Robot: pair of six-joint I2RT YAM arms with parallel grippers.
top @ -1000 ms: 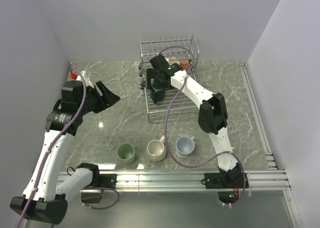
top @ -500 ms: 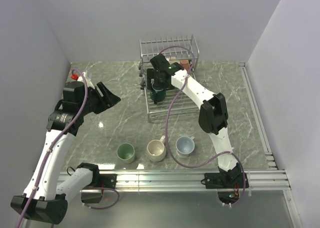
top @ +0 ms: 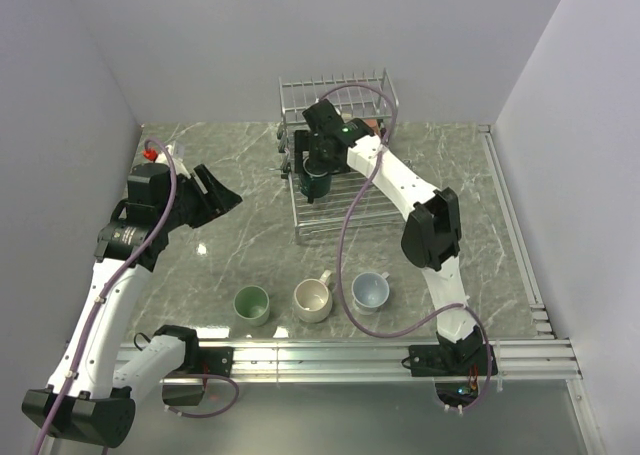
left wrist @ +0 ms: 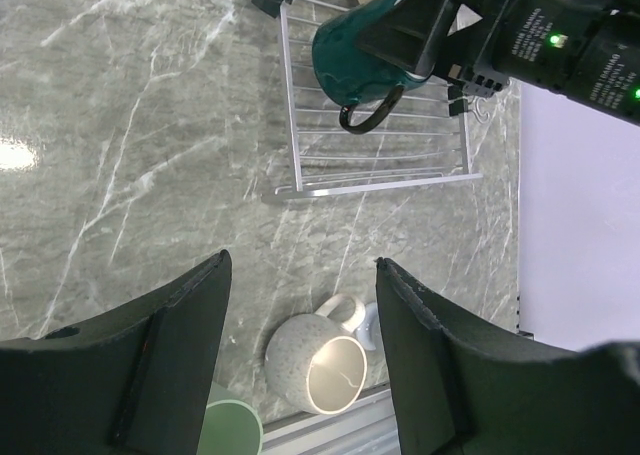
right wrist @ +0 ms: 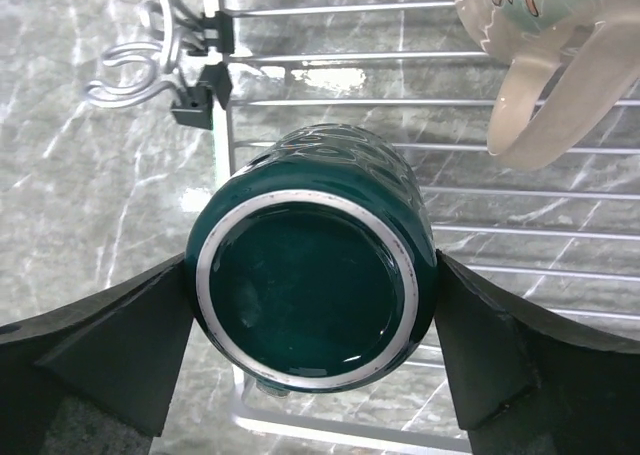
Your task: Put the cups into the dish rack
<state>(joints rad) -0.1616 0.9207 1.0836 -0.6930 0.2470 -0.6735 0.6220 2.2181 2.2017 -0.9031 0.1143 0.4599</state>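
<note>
While the right arm stretches from its base at the near edge far across the marble table [top: 240, 245], elbow raised and forearm angled to the left, its wrist bends down over the dish rack [top: 340, 87] at the far side. The right gripper [top: 316, 171] is open around the dark teal mug [right wrist: 312, 280], with one finger [right wrist: 120, 355] on each side of its body. The mug is upside down. Its ringed base faces up into the wrist camera and its mouth faces the wires, so its long axis stands close to upright with a slight lean. Its handle [left wrist: 368, 115] points toward the near side. The mug is over the left part of the rack's grid base; whether it rests on the wires or hangs just above them I cannot tell. The tall cream painted mug [right wrist: 520, 30] is in the rack just beyond it.

The left arm rises from the near left corner, its elbow bent. The left gripper [left wrist: 300, 265] is held above the left side of the table, aimed right and downward, fingers apart with nothing between them. Near the front edge, well apart from the rack, three mugs stand mouth up in a row: light green mug [top: 251, 303], beige mug [top: 313, 299] and pale blue mug [top: 370, 291].
</note>
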